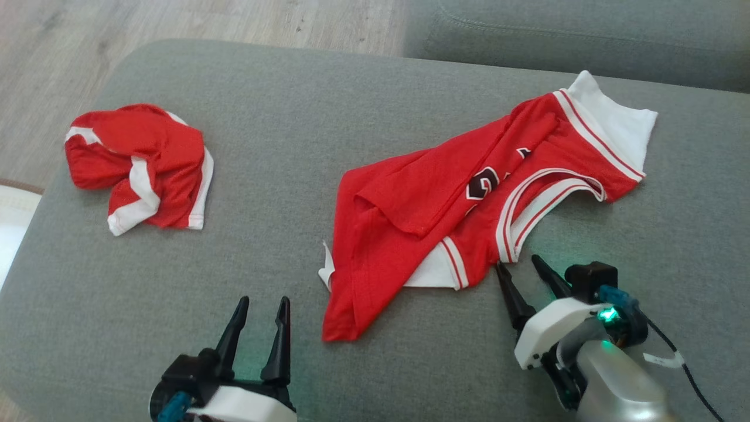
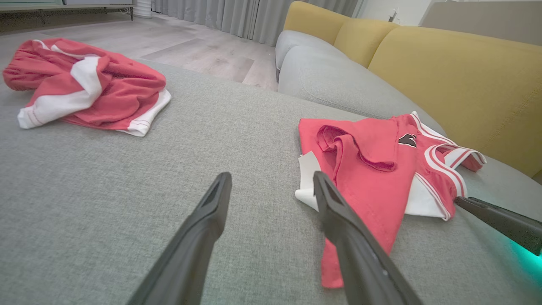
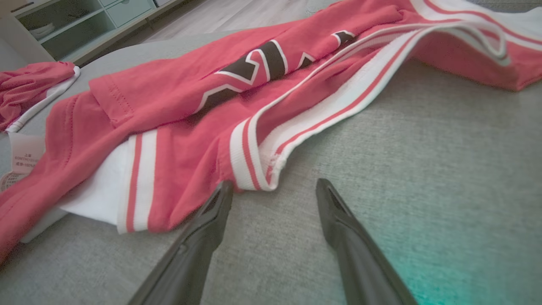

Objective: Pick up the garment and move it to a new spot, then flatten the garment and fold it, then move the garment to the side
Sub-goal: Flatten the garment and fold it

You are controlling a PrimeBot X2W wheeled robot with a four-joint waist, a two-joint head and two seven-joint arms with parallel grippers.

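Nearest the robot, the left end effector [image 1: 263, 302] hovers over bare cushion with its two dark fingers spread and nothing between them. The right end effector [image 1: 517, 262] is spread as well and empty, its tips just beside the white-and-red striped neckline trim of the red mesh sports jersey with white panels [image 1: 422, 199].

That jersey, which I take to be the task's garment because both arms are closest to it, lies right of centre on the broad grey woven sofa cushion [image 1: 281, 117]. It is rumpled, with one red flap doubled over the dark chest lettering, a white care label sticking out at its near-left edge, and a white sleeve pointing away to the far right.

No grip is in place, and I cannot tell whether the move to a new spot is already done. Flattening, folding and setting aside all appear to be left.

Open grey fabric surrounds the jersey on the near side and to its left (enough, I judge, to spread it out). Farther left, near the cushion's left edge, sits a bunched red-and-white garment [image 1: 140, 164], well apart from the jersey. Beyond the cushion's rounded far edge lies pale wood-plank floor [image 1: 176, 17], with another grey seat [image 1: 586, 35] at the far right.
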